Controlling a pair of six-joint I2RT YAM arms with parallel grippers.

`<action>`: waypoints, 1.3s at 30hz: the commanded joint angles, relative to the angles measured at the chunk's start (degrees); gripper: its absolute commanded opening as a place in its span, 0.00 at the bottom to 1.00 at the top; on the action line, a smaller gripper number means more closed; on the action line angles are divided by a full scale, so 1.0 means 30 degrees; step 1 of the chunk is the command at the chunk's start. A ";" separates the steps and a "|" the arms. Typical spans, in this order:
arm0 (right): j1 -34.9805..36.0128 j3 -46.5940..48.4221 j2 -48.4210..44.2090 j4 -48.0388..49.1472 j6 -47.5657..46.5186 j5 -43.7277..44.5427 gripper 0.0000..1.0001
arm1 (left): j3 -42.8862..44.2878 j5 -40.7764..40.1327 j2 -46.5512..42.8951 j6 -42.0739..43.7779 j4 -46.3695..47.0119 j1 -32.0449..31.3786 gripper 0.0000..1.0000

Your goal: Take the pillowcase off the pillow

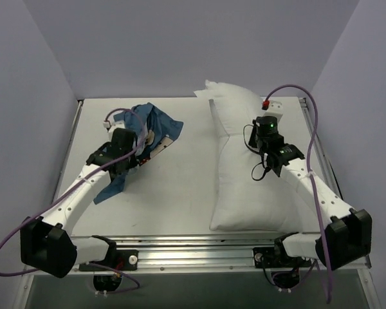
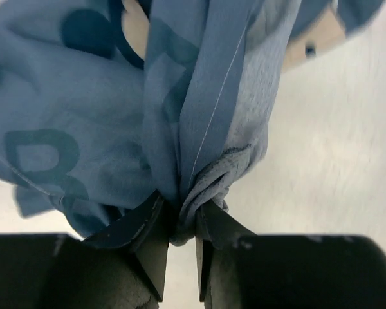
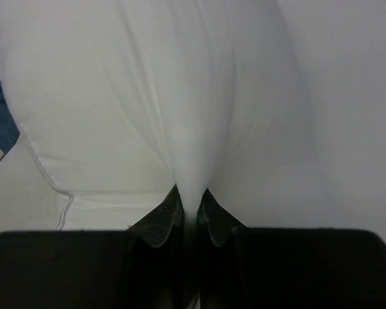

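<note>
The blue pillowcase (image 1: 153, 125) hangs bunched from my left gripper (image 1: 132, 143) at the table's left, fully apart from the pillow, one end trailing down to the table (image 1: 110, 187). In the left wrist view my gripper (image 2: 183, 222) is shut on a gathered fold of the pillowcase (image 2: 199, 129), printed with dark blue letters. The white pillow (image 1: 248, 187) lies lengthwise on the right. My right gripper (image 1: 265, 138) sits on its middle and in the right wrist view it (image 3: 191, 199) is shut on a pinch of the pillow (image 3: 180, 96).
The white table (image 1: 180, 187) has a metal rail (image 1: 193, 248) along its near edge, with both arm bases mounted there. Grey walls close in on the left, back and right. A purple cable (image 1: 315, 129) loops above the right arm.
</note>
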 commanded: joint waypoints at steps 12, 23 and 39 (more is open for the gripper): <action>-0.0567 -0.0802 0.1501 0.5187 0.0400 -0.6049 0.63 | -0.6281 0.9501 -0.6095 -0.4261 -0.0242 -0.4245 0.71; -0.0655 0.2713 -0.1783 -0.0814 -0.0507 -0.2100 0.98 | 0.0104 0.4497 -0.6160 -0.1743 -0.3786 -0.4132 0.94; -0.0742 0.6582 -0.7812 -0.5450 -0.2792 0.6136 1.00 | 1.0536 0.0310 -0.6418 0.3443 -0.7129 0.1701 0.94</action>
